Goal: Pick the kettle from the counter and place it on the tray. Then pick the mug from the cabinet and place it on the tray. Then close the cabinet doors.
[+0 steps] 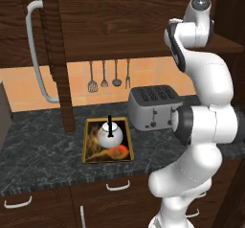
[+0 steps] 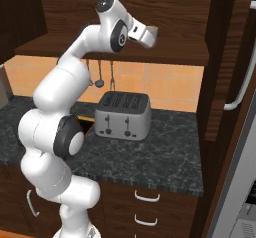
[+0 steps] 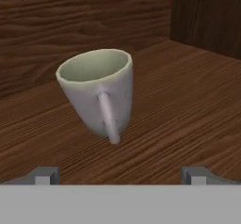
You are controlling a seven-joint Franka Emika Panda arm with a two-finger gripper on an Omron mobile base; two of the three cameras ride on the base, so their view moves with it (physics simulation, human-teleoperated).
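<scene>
The mug (image 3: pixel 99 93), off-white with its handle turned toward the camera, is seen in the hand view standing on the wooden plank shelf (image 3: pixel 188 100) of the cabinet (image 2: pixel 170 12), near the back wall and some way from the side wall at the right. In that view it appears tilted, which may be owed to the roll of the camera. The two finger tips (image 3: pixel 46 176) of the gripper (image 3: pixel 122 177) are seen at the bottom of the hand view, set wide apart and clear of the mug, so the gripper is spread and nothing is held between its fingers. In the right base view the hand (image 2: pixel 142 34) is reached into the cabinet at shelf height, with the mug's pale rim (image 2: pixel 151 29) just beyond it.

The kettle (image 1: pixel 109 133) is seen in the left base view standing on the tray (image 1: pixel 91 150), toward its far end, the black handle arching upright above the white body. The tray lies on the counter (image 1: pixel 43 150), just left of the grey toaster (image 1: pixel 150 107). A cabinet door (image 1: pixel 52 54) is swung open at the left, its curved silver bar handle (image 1: pixel 36 50) facing the camera; another open door (image 2: pixel 220 57) with a like handle (image 2: pixel 245 67) is seen at the right of the right base view. Kitchen utensils (image 1: pixel 104 76) are hung on the tiled wall behind the tray
</scene>
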